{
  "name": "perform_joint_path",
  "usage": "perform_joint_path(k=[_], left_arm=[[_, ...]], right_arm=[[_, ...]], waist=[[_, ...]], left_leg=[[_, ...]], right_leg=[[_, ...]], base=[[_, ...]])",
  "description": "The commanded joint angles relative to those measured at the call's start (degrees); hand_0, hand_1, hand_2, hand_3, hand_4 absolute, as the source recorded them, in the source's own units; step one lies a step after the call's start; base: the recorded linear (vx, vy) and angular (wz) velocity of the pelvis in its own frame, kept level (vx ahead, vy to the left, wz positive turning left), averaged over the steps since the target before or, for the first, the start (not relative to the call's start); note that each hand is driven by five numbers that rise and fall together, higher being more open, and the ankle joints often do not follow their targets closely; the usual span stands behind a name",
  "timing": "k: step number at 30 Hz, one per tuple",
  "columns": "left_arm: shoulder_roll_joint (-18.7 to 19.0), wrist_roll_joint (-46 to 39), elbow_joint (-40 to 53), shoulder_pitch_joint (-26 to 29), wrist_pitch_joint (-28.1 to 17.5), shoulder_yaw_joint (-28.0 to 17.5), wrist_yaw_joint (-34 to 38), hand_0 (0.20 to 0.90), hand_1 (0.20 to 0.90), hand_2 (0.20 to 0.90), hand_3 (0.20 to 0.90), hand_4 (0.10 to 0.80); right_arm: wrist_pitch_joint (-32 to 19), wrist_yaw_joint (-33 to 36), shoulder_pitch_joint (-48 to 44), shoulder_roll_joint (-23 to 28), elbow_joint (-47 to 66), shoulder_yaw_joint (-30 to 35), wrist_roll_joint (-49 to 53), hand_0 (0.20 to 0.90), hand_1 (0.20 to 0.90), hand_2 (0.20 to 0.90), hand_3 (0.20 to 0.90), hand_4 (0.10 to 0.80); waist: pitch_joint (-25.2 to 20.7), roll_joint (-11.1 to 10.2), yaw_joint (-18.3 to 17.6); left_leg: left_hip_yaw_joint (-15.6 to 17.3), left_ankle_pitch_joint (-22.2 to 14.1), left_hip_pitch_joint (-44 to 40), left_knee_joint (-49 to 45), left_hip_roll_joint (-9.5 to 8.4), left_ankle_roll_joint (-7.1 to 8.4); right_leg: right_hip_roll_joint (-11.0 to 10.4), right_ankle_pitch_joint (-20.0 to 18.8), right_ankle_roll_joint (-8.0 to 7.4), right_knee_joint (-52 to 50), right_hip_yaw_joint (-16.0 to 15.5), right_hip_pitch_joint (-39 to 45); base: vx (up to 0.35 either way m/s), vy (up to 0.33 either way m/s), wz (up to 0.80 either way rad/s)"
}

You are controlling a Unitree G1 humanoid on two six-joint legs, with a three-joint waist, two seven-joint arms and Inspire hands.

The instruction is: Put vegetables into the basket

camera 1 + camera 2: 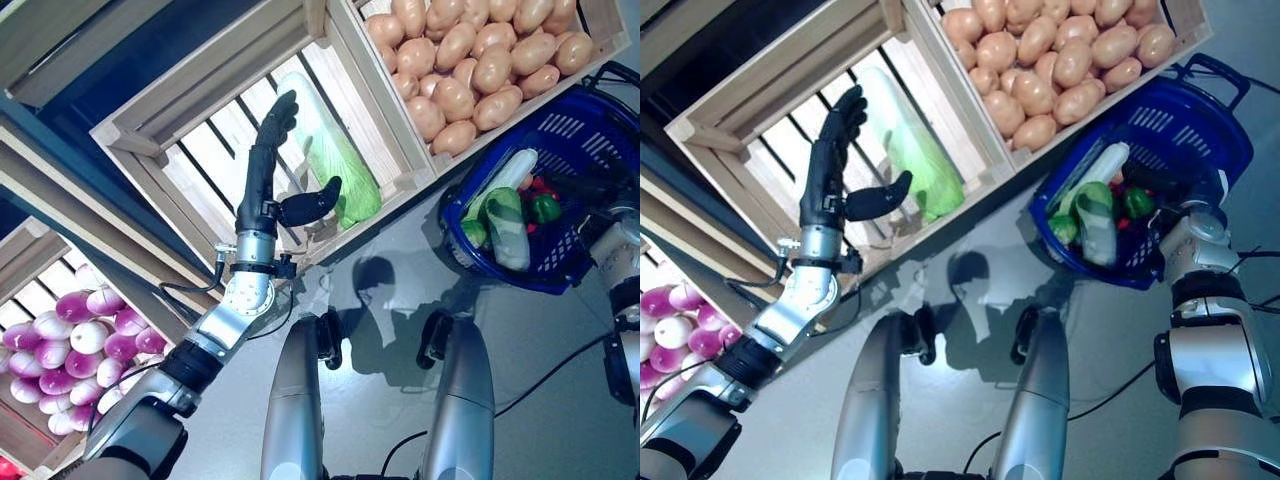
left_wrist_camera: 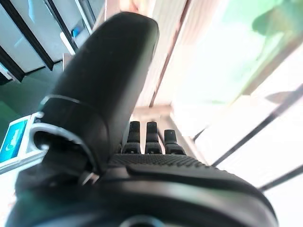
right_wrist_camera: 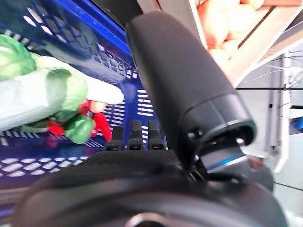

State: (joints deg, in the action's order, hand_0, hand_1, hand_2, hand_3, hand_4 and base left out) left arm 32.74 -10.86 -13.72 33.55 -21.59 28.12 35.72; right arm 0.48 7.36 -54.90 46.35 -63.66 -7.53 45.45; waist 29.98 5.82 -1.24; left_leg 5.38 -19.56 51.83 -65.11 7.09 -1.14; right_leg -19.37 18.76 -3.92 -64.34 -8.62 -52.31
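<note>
The cabbage [image 1: 335, 160] lies in the crate [image 1: 170, 120], upper centre. The left robot hand [image 1: 275, 170] hovers beside it, fingers wide, empty. Bagged, it looks slippery and soft; grasp mid-length.

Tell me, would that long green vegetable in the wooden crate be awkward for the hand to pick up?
Probably a little. The green vegetable looks smooth, so it may slip against the fingers. It is long and leafy, so it would likely sag if held by one end. It lies alone against the crate wall, so the open left hand has room beside it.
</note>
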Motion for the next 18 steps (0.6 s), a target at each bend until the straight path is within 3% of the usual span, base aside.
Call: perform_joint_path(k=[1, 6, 10, 18], left_arm=[[5.0, 7.3, 1.7, 3.5, -4.1, -5.8, 6.2, 0.9, 0.9, 0.9, 0.9, 0.8], [8.2, 11.9, -4.9, 5.9, -0.6, -7.5, 12.1, 0.9, 0.9, 0.9, 0.9, 0.8], [10.0, 14.4, -10.1, 8.3, 0.8, -7.7, 12.2, 0.9, 0.9, 0.9, 0.9, 0.8], [13.8, 24.5, -18.2, 15.8, 8.6, -1.7, 12.7, 0.9, 0.9, 0.9, 0.9, 0.8]], right_arm=[[-7.6, -2.7, 0.6, 4.6, 4.1, 1.7, 1.3, 0.9, 0.9, 0.9, 0.9, 0.8], [-8.0, -4.5, 3.1, 4.0, 3.7, 1.9, 2.3, 0.9, 0.9, 0.9, 0.9, 0.8], [-7.6, -4.7, 3.9, 3.4, 4.2, 1.6, 2.8, 0.9, 0.9, 0.9, 0.9, 0.8], [-6.1, -7.3, 4.8, 2.6, 3.8, 0.3, 4.7, 0.9, 0.9, 0.9, 0.9, 0.8]], waist=[[-0.2, -2.5, 0.1], [-0.2, -2.9, -0.3], [-0.2, -3.0, -1.0], [-0.2, -2.7, -3.0]], left_leg=[[2.0, -4.4, -8.3, 5.4, 1.77, 0.04], [2.2, -3.6, -8.3, 5.5, 2.57, 0.42], [2.5, -3.1, -7.9, 5.7, 3.09, 0.7], [3.4, -2.7, -6.9, 5.6, 4.42, 1.34]], right_leg=[[1.0, -1.0, 2.37, 4.3, -0.5, 7.1], [1.3, -1.6, 2.22, 4.6, -0.4, 7.0], [1.5, -1.9, 2.15, 4.5, -0.1, 6.5], [2.0, -2.2, 1.96, 4.3, 0.8, 4.9]], base=[[0.0, 0.0, 0.0], [0.002, 0.002, -0.02], [0.007, 0.022, -0.06], [-0.008, 0.047, -0.05]])
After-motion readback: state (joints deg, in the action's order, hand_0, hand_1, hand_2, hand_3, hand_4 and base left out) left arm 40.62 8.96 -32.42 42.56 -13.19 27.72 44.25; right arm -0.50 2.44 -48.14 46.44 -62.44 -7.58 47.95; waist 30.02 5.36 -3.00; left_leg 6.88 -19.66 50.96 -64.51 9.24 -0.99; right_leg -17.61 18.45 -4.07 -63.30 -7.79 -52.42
